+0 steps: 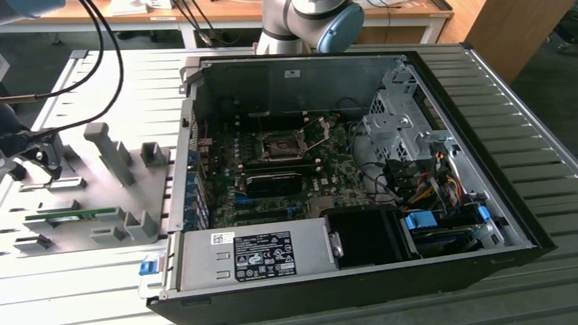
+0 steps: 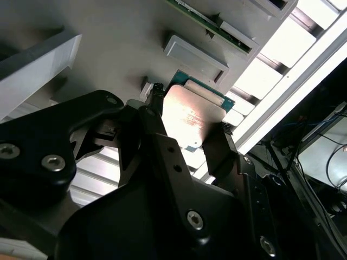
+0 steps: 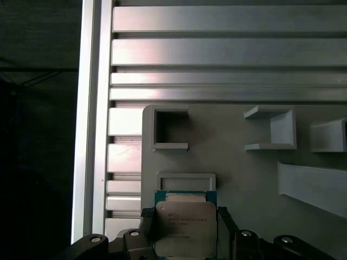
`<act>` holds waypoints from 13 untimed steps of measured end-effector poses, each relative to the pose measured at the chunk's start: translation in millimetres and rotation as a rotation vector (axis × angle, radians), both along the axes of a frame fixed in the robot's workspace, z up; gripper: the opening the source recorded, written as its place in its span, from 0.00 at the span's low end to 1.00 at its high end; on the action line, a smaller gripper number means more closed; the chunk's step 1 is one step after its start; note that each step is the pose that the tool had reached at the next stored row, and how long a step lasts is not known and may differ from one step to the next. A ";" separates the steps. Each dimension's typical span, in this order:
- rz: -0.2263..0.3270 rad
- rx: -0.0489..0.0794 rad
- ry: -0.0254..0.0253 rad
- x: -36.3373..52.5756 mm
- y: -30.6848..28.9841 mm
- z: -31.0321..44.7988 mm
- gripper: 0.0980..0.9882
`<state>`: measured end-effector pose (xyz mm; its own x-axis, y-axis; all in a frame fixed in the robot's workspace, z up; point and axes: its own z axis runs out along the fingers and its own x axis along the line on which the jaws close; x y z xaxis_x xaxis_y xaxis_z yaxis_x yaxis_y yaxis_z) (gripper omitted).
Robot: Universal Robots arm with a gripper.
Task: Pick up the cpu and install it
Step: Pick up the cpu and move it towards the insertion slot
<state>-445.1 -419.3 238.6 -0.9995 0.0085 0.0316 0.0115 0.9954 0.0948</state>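
One socket (image 1: 283, 144) stands open in the case (image 1: 298, 71) in the exterior view; the grey tray (image 1: 91, 196) lies at that view's left. Second wrist view: my gripper (image 2: 190, 122) pinches the cpu (image 2: 192, 111) by opposite edges, at the tray. The first wrist view agrees. I judge the pick in hand; lifting calls for a level, straight rise.

Open computer case (image 1: 298, 76) lying on a slatted table (image 1: 118, 74).
Motherboard (image 1: 336, 162) faces up, socket (image 1: 281, 144) frame raised; grey fixture tray (image 1: 95, 177) at the table's edge, the exterior view's left, holds a green memory stick (image 1: 68, 217).
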 end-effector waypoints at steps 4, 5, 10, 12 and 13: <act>0.000 0.000 0.0002 0.0 0.0 1.4 0.50; 0.000 0.000 0.0001 0.0 0.0 1.7 0.50; 0.000 0.000 0.0001 0.0 0.0 3.3 0.50; 0.000 0.000 0.0001 0.0 0.0 3.9 0.50; 0.000 0.000 0.0000 0.0 0.0 4.2 0.50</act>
